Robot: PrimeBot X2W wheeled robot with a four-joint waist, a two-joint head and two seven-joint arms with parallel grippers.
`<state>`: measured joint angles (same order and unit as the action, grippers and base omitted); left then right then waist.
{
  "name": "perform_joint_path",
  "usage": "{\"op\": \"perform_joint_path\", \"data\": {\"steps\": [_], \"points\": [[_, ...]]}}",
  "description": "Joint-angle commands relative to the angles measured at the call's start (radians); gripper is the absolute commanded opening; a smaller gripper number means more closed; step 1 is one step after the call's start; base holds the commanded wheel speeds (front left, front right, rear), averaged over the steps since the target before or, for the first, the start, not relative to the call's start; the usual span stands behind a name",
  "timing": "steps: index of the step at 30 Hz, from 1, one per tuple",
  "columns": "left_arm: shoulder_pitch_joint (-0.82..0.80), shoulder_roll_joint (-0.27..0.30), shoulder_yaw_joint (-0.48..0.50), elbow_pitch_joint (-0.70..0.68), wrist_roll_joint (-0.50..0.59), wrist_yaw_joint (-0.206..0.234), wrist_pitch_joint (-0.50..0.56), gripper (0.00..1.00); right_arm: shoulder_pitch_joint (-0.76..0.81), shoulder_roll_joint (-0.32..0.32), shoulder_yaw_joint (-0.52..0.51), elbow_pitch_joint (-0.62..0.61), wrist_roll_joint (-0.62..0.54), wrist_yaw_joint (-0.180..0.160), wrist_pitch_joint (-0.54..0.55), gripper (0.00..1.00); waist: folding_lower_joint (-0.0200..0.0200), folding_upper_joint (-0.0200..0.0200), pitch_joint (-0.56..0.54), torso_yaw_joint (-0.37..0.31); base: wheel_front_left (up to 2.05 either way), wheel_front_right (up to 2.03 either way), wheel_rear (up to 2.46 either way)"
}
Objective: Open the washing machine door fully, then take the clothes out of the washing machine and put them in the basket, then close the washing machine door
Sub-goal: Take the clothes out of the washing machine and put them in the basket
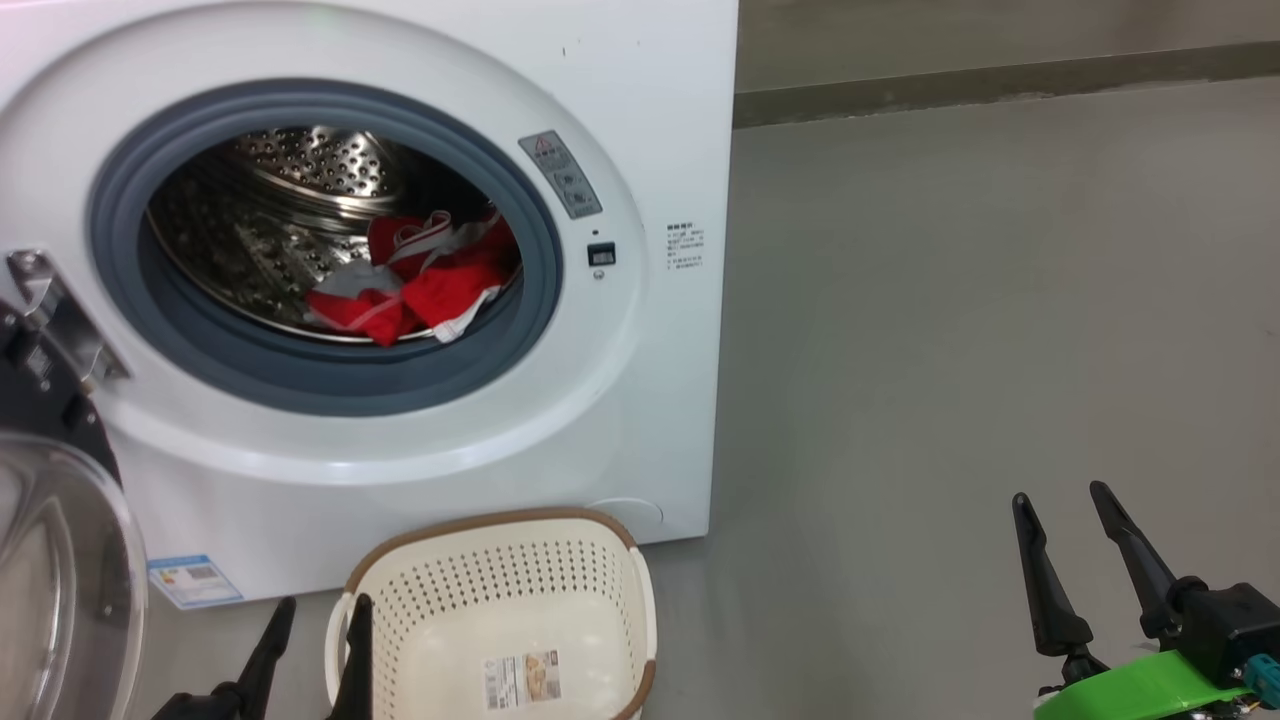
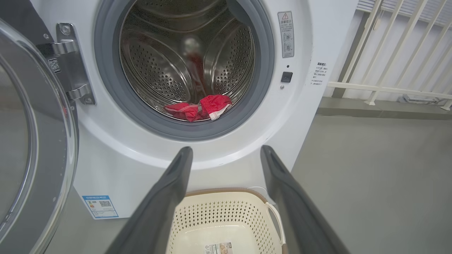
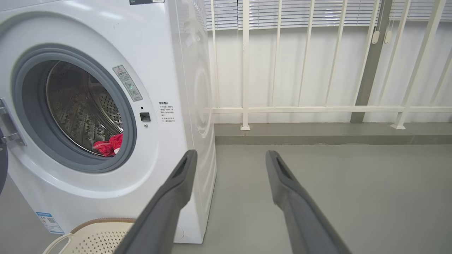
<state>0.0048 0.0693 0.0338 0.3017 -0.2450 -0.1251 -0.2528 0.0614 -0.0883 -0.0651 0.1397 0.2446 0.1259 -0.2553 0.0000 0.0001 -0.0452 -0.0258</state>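
Door (image 1: 60, 560) open, maybe 2 clothes (image 1: 425, 285) in drum (image 1: 290, 200); left tool (image 1: 325, 600), right tool (image 1: 1059, 491) wide, empty

A smooth grey floor (image 1: 950, 350) is seen, on which the washing machine (image 1: 650, 120) is stood and the basket (image 1: 500, 590) is set upright just before its front.

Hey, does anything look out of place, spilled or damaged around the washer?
Nothing stands out. The washing machine door hangs open at the left, the clothes lie heaped low in the drum, and the basket stands upright on the floor before the washing machine, with a paper label on its bottom.
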Motion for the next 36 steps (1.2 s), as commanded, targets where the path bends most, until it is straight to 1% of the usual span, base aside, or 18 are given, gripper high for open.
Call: {"op": "perform_joint_path", "data": {"steps": [1, 6, 11, 21, 36], "points": [[-0.036, 0.013, 0.031, -0.029, -0.002, -0.005, -0.009, 1.0, -0.037, -0.01, 0.023, -0.02, -0.01, 0.005, -0.006, 1.0, 0.0, -0.0001, 0.002, 0.001, 1.75, -1.75, 0.0], [-0.038, 0.019, 0.017, -0.038, -0.025, -0.005, -0.009, 1.0, -0.042, -0.01, 0.027, -0.019, -0.01, 0.005, -0.006, 1.0, 0.0, -0.0001, 0.01, 0.001, 1.34, -1.34, 0.0], [-0.034, 0.027, 0.008, -0.047, -0.038, -0.005, -0.009, 1.0, -0.044, -0.012, 0.027, -0.018, -0.009, 0.005, -0.006, 1.0, 0.0, -0.0001, 0.014, -0.002, 0.66, -0.66, 0.0], [-0.034, 0.022, 0.037, -0.045, 0.001, -0.005, -0.009, 1.0, -0.048, -0.016, 0.032, -0.016, -0.006, 0.005, -0.006, 1.0, 0.0, -0.0001, 0.015, -0.008, 0.04, -0.04, 0.0], [-0.033, 0.004, 0.055, -0.05, 0.025, -0.006, -0.009, 1.0, -0.043, -0.024, 0.036, -0.021, -0.002, 0.005, -0.006, 1.0, 0.0, -0.0001, 0.013, -0.002, 0.0, 0.0, 0.0]]}}
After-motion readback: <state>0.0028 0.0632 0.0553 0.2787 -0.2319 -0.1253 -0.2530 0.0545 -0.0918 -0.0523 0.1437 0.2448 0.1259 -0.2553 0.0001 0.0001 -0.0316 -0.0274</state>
